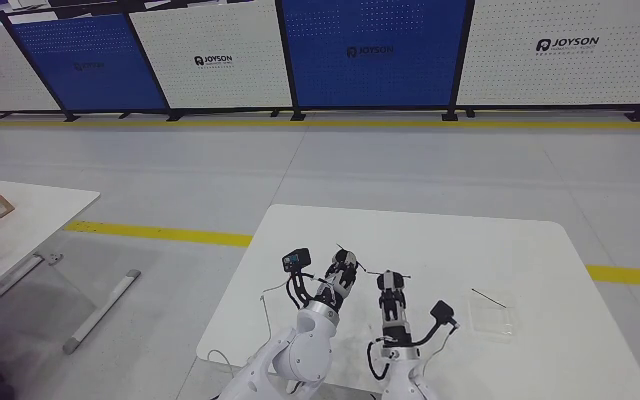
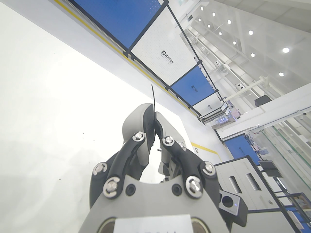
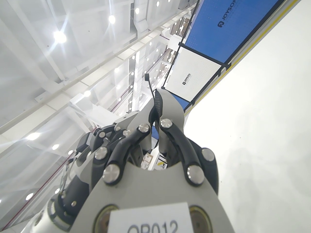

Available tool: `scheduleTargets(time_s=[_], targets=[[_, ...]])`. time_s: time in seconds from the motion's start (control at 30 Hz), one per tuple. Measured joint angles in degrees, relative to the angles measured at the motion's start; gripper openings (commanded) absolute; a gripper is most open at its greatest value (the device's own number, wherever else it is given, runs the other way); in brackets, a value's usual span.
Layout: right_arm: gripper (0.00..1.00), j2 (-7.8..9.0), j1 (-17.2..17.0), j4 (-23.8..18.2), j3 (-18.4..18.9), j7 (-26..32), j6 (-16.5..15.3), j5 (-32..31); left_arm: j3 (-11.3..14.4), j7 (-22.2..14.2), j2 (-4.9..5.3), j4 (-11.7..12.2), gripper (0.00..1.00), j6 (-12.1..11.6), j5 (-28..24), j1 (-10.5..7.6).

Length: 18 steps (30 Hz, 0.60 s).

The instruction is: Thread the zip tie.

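Right hand (image 3: 155, 98) pinches thin black square-headed zip tie (image 3: 149, 84).

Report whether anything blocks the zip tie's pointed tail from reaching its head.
Nothing visible does. The left gripper is shut on the thin black plastic zip tie's pointed tail, the right gripper on its square head end; between them, in the top view, is open space over the white table.

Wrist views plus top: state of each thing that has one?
left tool: shut on zip tie, pointed tip sticking out.
right tool: shut on zip tie, head end sticking out.
zip tie: ends apart, not threaded.
spare zip tie: lying loose on clear tray.
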Motion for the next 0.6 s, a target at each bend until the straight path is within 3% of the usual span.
scheduleTargets(time_s=[0.6], targets=[[0.0, -0.96, 1.4, 2.2, -0.6, -0.9, 1.7, -1.2, 0.0, 0.0, 0.0, 0.0, 0.0, 0.0, 0.0, 0.0]])
